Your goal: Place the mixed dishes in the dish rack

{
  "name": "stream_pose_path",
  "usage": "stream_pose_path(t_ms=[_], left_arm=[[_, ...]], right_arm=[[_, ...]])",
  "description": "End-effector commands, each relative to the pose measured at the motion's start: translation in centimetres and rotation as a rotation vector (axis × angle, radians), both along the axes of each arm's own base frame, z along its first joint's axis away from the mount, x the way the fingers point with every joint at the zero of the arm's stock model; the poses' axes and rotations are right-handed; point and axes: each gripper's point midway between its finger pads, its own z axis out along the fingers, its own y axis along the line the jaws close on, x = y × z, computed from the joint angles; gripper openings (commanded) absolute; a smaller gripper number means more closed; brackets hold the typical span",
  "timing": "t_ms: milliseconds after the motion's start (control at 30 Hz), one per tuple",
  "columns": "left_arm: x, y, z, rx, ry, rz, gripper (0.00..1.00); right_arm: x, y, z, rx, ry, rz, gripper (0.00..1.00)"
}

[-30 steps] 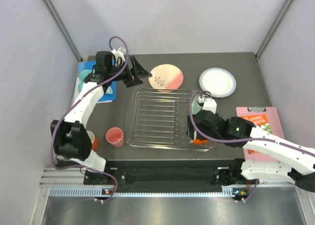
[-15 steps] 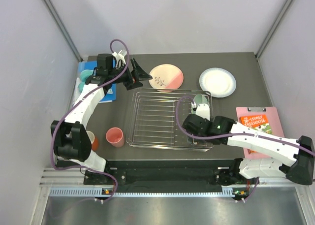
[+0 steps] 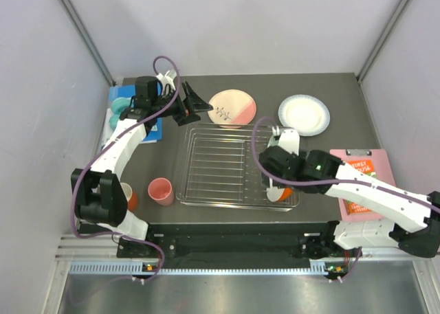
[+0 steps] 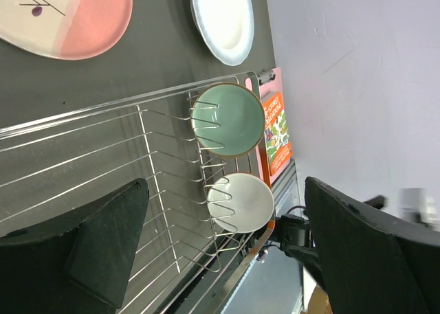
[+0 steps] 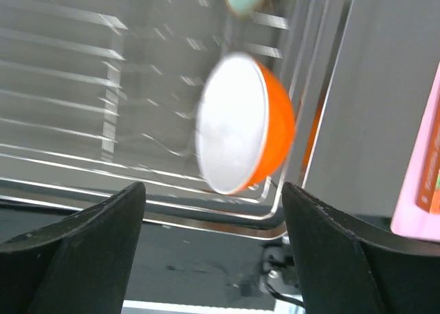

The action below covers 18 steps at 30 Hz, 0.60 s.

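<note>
right arm has drawn up and back from the near right corner of the dish rack (image 3: 227,164) since a second ago, and the orange bowl (image 5: 244,125) it was carrying there now stands free. the right gripper (image 5: 213,189) is spread wide with nothing between its jaws. the bowl sits just past its fingertips, propped on edge in the rack's prongs at that corner, with its white inside facing across the rack. the mint-green bowl (image 4: 228,119) stands on edge just beside it, one slot toward the rack's far side. the left gripper (image 3: 193,105) has barely shifted; it hovers off the rack's far left corner, also spread wide and holding nothing. the pink-and-cream plate (image 3: 232,108) lies flat just beyond the rack's far edge, close to that gripper. the white plate (image 3: 304,115) lies flat beyond the far right corner. the pink cup (image 3: 161,191) and the orange mug (image 3: 129,196) wait off the rack's near left side. the bowl step looks finished, with two of six dishes loaded. next is probably the white plate, taken by the right arm. that calls for a low, tilted reach to pinch its rim off the table, then standing it between the bars.
</note>
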Motion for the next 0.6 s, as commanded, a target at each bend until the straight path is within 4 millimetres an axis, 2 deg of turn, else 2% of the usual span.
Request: stream_pose_path(t_ms=[0,67,100,133,167,200,233,267,300,333,367,433,500,567], left_arm=[[-0.1,0.0,2.9,-0.011,-0.103,-0.007,0.99],[0.4,0.1,3.1,0.001,-0.102,0.0,0.99],[0.4,0.2,2.9,0.015,-0.091,-0.001,0.99],[0.7,0.3,3.5,0.023,-0.101,0.006,0.99],[1.1,0.4,3.2,0.034,-0.096,0.011,0.99],[1.3,0.4,3.2,0.048,-0.104,0.01,0.99],[1.8,0.4,4.0,0.052,-0.13,0.013,0.99],[2.6,0.4,3.9,0.058,-0.133,0.017,0.99],[3.2,0.3,4.0,0.063,-0.137,0.027,0.99],[4.5,0.1,4.5,0.064,-0.147,0.033,0.99],[5.1,-0.1,4.7,0.063,-0.144,0.032,0.99],[6.5,-0.7,4.6,0.082,-0.122,0.017,0.99],[7.1,-0.8,4.5,0.103,-0.123,0.003,0.99],[7.1,-0.5,4.0,0.124,-0.117,0.0,0.99]], right_arm=[[2.4,-0.6,7.6,0.065,-0.19,-0.048,0.84],[3.4,-1.9,8.9,0.046,-0.239,-0.091,0.87],[4.7,-3.8,9.2,0.031,-0.263,-0.172,0.87],[5.5,-5.0,9.4,0.021,-0.275,-0.212,0.88],[6.6,-5.6,9.2,0.04,-0.298,-0.253,0.88],[7.8,-8.3,9.8,0.049,-0.331,-0.327,0.88],[8.6,-9.4,10.1,0.069,-0.363,-0.366,0.89],[10.3,-9.9,10.0,0.112,-0.421,-0.405,0.89],[11.2,-12.6,10.4,0.125,-0.457,-0.475,0.89],[12.1,-13.7,10.2,0.145,-0.475,-0.517,0.88],[13.7,-16.3,9.8,0.166,-0.515,-0.614,0.89],[15.5,-17.0,8.6,0.25,-0.499,-0.626,0.88],[17.8,-18.4,6.8,0.317,-0.491,-0.662,0.88],[19.3,-18.8,5.6,0.348,-0.48,-0.665,0.88]])
